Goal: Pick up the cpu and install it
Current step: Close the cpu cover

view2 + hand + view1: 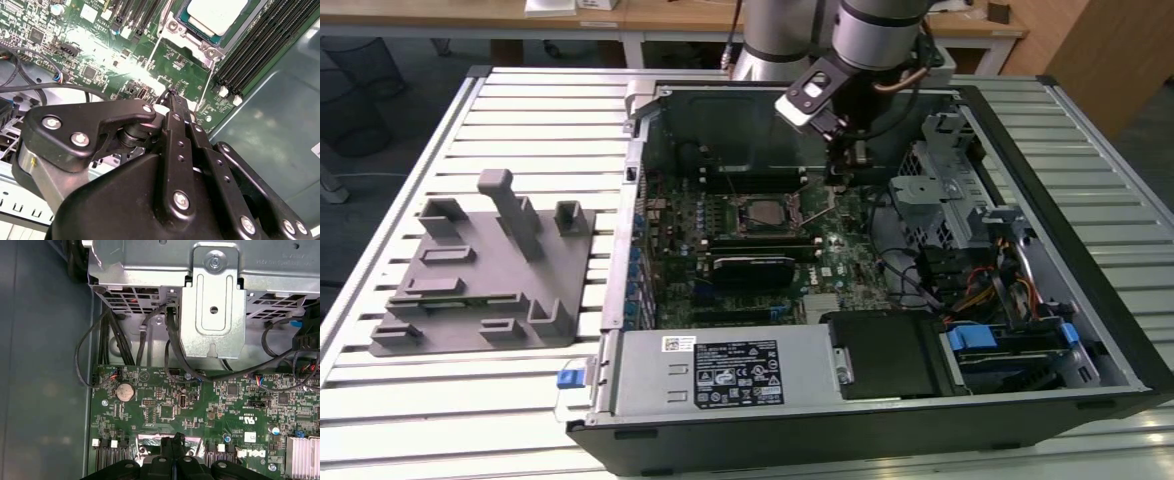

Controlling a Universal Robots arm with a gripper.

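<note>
1. The gripper (843,181) hangs inside the open case (1114,330). It is low over the motherboard (861,265), just to the exterior view's right of the socket (744,203).
2. In the second wrist view its fingers (174,127) are pressed together to one narrow tip, with nothing between them. The first wrist view shows the same closed seam.
3. The cpu (217,14) lies flat in the socket with its pale silver top up, ringed by the metal frame. The gripper is apart from it, and the tip points at bare board beside a corner of the socket.
4. Two thin lever rods stick out from the side of the socket nearest the tip. I cannot tell whether the tip touches a rod or the board.
5. Dark memory slots (260,45) lie in rows alongside the socket.
6. In the first wrist view, past the fingertips, the board carries a coin cell (125,390). Black cables (85,360) run from the board up to a metal drive cage (215,300).
7. A grey holder block (480,290) stands on the slatted table (520,100), to the exterior view's left of the case. It is near the case but not touching it.
8. A power supply (720,370) fills the near end of the case.
</note>
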